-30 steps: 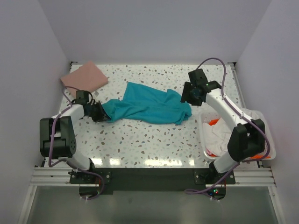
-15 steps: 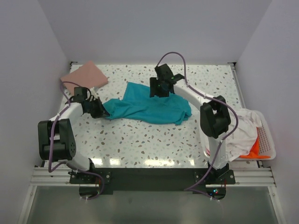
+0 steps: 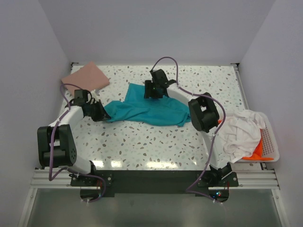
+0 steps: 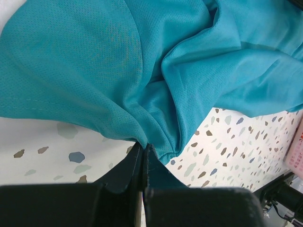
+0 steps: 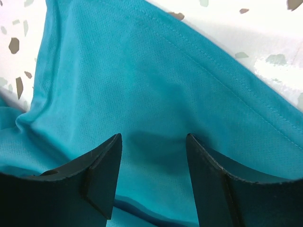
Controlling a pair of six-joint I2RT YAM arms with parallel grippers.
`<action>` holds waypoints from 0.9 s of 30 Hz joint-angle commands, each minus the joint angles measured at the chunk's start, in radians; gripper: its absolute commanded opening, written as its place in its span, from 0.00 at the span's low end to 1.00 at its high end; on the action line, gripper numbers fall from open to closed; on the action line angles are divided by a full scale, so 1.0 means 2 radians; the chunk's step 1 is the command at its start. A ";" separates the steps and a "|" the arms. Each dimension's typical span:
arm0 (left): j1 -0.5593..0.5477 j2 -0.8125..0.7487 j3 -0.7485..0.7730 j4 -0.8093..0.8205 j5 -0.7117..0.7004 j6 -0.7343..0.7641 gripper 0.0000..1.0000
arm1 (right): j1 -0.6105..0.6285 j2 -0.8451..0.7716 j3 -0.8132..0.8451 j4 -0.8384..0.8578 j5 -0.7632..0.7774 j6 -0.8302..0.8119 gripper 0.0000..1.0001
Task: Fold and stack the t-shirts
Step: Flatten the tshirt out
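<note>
left end effector [image 4: 143,146] pressed together, pinching the near-side edge of the teal shirt [image 3: 151,109]. right end effector [image 5: 154,142] spread, just over the shirt's far hem. the shirt lies rumpled on the bench [image 3: 142,142] between the two. pink shirt [image 3: 85,78] folded, beyond the left end effector.

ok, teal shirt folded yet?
No: the teal t-shirt lies bunched and wrinkled, one end pinched in the left gripper.
</note>
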 commanded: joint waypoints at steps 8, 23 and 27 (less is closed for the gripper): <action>0.001 -0.011 0.011 0.000 0.001 0.008 0.00 | -0.002 -0.067 -0.104 -0.061 0.032 -0.015 0.59; 0.000 -0.014 -0.011 0.000 0.024 0.023 0.00 | 0.012 -0.269 -0.319 -0.145 0.014 0.002 0.55; 0.000 -0.018 -0.014 0.000 0.025 0.026 0.00 | 0.013 -0.308 -0.260 -0.142 0.028 0.001 0.56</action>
